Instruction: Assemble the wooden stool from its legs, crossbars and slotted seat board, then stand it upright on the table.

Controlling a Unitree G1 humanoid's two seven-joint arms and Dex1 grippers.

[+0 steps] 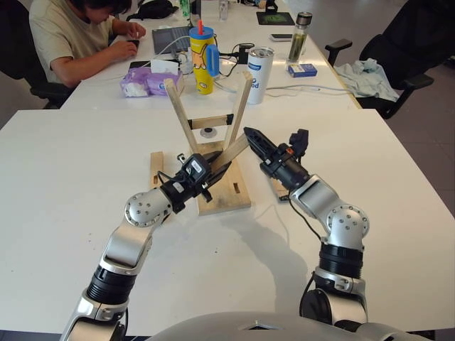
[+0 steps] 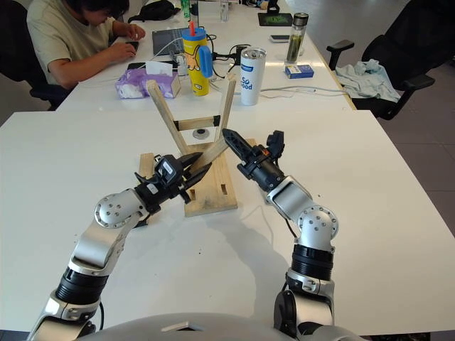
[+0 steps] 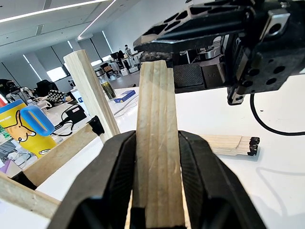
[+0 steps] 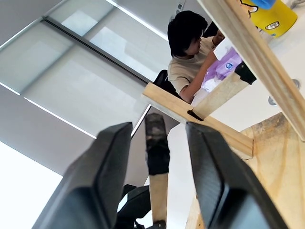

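Just beyond the left gripper [image 1: 215,169] and the right gripper [image 1: 249,133], two upright legs [image 1: 183,119] joined by a crossbar [image 1: 211,121] fence off the way ahead. The slanted crossbar [image 1: 232,150] clamped in the left gripper bridges the gap between them. The seat board [image 1: 231,193] lies underneath. A loose slat [image 1: 156,167] lies outward of the left gripper. Outward of the right gripper, and nearer than both, open table [image 1: 384,170] stretches.

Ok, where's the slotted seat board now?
The slotted seat board lies flat on the table in the left eye view, under the left hand, beside the right hand, legs rising from its far end.
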